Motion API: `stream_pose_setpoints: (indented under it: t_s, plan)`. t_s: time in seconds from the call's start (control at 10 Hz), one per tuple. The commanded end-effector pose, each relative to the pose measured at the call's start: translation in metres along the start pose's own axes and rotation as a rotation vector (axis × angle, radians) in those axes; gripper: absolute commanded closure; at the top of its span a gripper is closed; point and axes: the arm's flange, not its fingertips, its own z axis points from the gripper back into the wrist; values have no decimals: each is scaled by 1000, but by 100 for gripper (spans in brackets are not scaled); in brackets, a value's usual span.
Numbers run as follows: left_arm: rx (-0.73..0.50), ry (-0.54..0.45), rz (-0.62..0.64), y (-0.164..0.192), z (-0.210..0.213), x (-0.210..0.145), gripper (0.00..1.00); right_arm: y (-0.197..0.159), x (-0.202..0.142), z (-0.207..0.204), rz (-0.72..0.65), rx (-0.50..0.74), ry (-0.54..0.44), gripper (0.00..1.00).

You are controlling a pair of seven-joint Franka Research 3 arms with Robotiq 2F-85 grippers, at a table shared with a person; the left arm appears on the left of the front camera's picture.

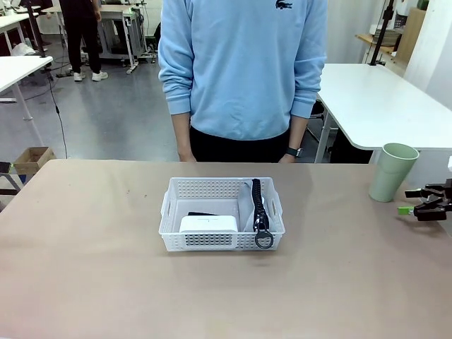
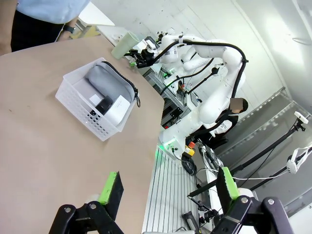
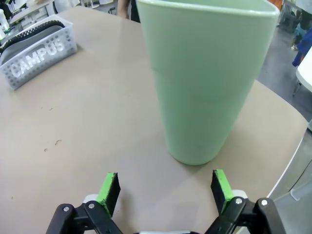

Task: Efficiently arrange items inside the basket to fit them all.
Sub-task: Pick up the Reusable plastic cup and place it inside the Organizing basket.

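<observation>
Step in hand looks like the grab on the last loose item. The pale green cup (image 1: 393,171) stands upright on the counter (image 1: 92,268) at the far right, well apart from the basket (image 1: 205,241) at mid-counter. The basket already holds the grey pouch (image 1: 246,203) on edge along its right side, strap over the front wall, plus the white device (image 1: 208,224) with the black stapler (image 1: 201,213) just behind it. The right fingers (image 3: 109,187) are spread wide and empty, with the cup close ahead and not touching. The left fingers (image 2: 109,187) are also wide and empty, near the counter edge away from the basket. Next move likely: ease forward around the cup, close, lift, and carry it to the free rear-left space, which looks tight.
</observation>
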Motion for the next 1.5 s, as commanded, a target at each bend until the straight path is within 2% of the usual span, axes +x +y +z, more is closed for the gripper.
stream_pose_setpoints:
  t_s: [0.0,0.3,0.5,0.8,1.4]
  plan:
    - [3,-1,-5,-2,-2,-1,0,-7,2,-8,-18,36,20,0]
    - [3,-1,-5,-2,-2,-1,0,-10,6,-22,-13,21,-2,0]
    - [3,-1,-5,-2,-2,-1,0,-14,4,-33,-1,-11,-58,0]
    - [3,-1,-5,-2,-2,-1,0,-17,4,-43,-13,11,-104,0]
    - [3,-1,-5,-2,-2,-1,0,-20,8,-67,8,-20,-182,0]
